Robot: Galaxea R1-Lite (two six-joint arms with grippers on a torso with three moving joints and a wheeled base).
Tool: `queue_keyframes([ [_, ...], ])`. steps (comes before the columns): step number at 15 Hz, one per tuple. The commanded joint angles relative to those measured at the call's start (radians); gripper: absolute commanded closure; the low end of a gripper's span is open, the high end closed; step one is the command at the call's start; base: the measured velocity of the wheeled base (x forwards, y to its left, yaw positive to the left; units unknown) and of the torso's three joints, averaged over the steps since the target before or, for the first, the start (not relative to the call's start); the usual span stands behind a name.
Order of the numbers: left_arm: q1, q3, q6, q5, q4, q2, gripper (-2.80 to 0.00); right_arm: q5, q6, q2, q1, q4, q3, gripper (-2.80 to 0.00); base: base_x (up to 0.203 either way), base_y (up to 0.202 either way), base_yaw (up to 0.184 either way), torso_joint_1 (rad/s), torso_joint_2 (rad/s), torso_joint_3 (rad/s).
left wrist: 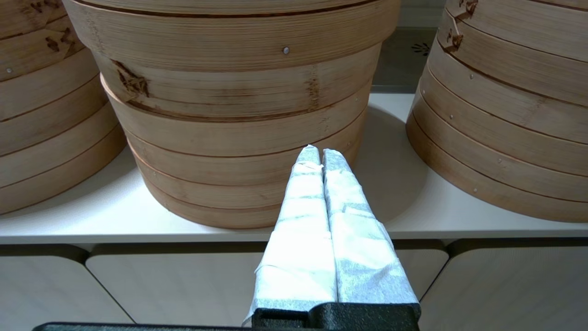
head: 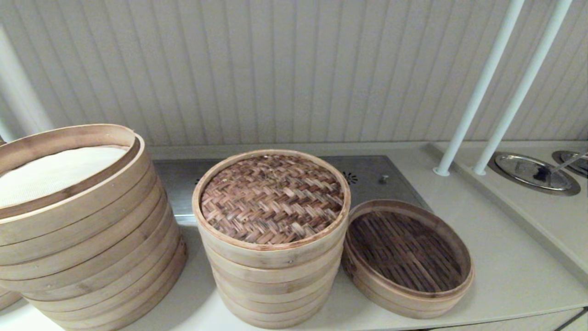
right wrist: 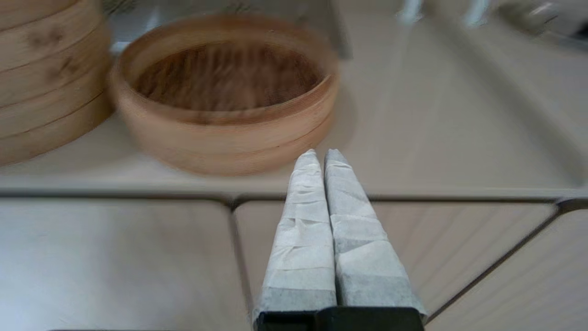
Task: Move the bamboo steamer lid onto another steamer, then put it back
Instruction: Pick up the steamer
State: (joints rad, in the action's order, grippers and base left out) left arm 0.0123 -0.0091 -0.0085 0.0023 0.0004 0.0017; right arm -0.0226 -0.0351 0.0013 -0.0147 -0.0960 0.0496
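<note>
The bamboo steamer lid (head: 272, 197), with its dark herringbone top inside a pale rim, sits on the mid-sized steamer stack (head: 273, 285) at the centre of the counter. It hides that stack's liner. Neither gripper shows in the head view. My left gripper (left wrist: 320, 154) is shut and holds nothing. It hangs low in front of the counter edge, facing the wide stack (left wrist: 239, 115), with the mid-sized stack (left wrist: 505, 115) to one side. My right gripper (right wrist: 321, 155) is also shut and empty, low before the counter edge near the low slatted basket (right wrist: 220, 133).
The wide stack with a plain white liner (head: 87, 239) stands at the left. The low slatted basket (head: 409, 294) touches the mid-sized stack on its right. Two white poles (head: 477, 92) and round metal dishes (head: 533, 172) are at the back right. A steel plate (head: 367, 172) lies behind.
</note>
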Motion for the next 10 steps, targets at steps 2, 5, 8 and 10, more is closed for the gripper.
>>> queue_keyframes([
  [2, 0.000, 0.000, 0.000, 0.001, 0.000, 0.000, 0.00, 0.028, 0.001, 0.003, -0.001, 0.088, -0.047, 0.00, 0.000, 0.000, 0.000, 0.000, 0.00, 0.000],
  [5, 0.000, 0.000, 0.001, 0.001, 0.001, 0.000, 0.00, 0.029, 0.003, 0.003, -0.001, 0.086, -0.047, 0.00, 0.000, 0.000, 0.000, 0.000, 0.00, 0.000],
  [8, 0.000, 0.000, 0.001, -0.001, 0.000, 0.000, 0.00, 0.028, 0.004, 0.002, -0.001, 0.088, -0.047, 0.00, 0.000, 0.000, 0.000, 0.000, 0.00, 0.000],
  [10, 0.000, 0.000, 0.001, 0.001, 0.001, 0.000, 0.00, 0.029, 0.006, 0.002, -0.001, 0.088, -0.047, 0.00, 0.000, 0.000, 0.000, 0.000, 0.00, 0.000],
])
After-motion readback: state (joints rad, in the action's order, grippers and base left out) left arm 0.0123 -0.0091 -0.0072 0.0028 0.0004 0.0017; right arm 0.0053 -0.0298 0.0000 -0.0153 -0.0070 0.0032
